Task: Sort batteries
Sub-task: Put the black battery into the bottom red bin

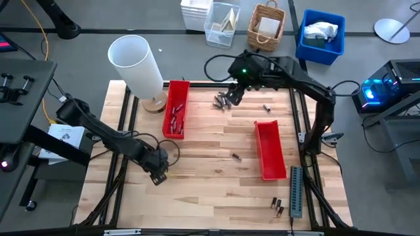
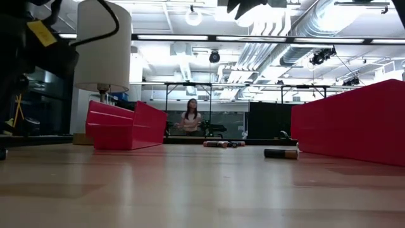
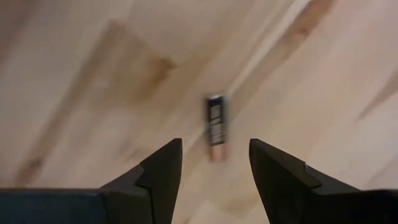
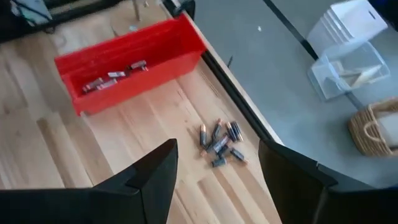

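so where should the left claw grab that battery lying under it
Across the middle of the barrel, coming straight down from above. The battery lies flat on the table, its long axis running between the open fingers of the left claw, so they would close on its round sides, not its ends.

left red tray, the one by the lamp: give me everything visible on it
The left red tray is a long, narrow, open-topped bin, glossy red, plastic by the look. It lies flat on the wooden table near the far edge, beside the white lamp, whether touching is unclear. Several batteries lie loose inside, bunched toward the nearer end. No hand touches it: the right hand hovers over the loose pile nearby.
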Robot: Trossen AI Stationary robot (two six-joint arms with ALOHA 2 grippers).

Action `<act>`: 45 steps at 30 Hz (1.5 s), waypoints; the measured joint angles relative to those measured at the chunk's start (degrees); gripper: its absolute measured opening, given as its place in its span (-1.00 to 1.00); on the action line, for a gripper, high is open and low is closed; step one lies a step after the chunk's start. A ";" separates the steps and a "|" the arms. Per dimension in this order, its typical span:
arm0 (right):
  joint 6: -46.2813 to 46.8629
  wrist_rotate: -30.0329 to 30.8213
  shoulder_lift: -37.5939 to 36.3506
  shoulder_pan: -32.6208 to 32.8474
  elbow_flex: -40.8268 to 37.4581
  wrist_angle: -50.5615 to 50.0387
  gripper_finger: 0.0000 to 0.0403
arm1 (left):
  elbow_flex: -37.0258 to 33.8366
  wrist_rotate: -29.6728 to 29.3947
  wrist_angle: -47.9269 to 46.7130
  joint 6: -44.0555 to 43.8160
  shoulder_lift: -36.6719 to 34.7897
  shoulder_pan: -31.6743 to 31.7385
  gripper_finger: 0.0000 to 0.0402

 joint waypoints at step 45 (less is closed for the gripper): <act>27.13 19.08 -16.82 12.95 0.11 -10.43 0.09 | 34.65 2.73 50.05 56.53 29.56 26.33 -0.86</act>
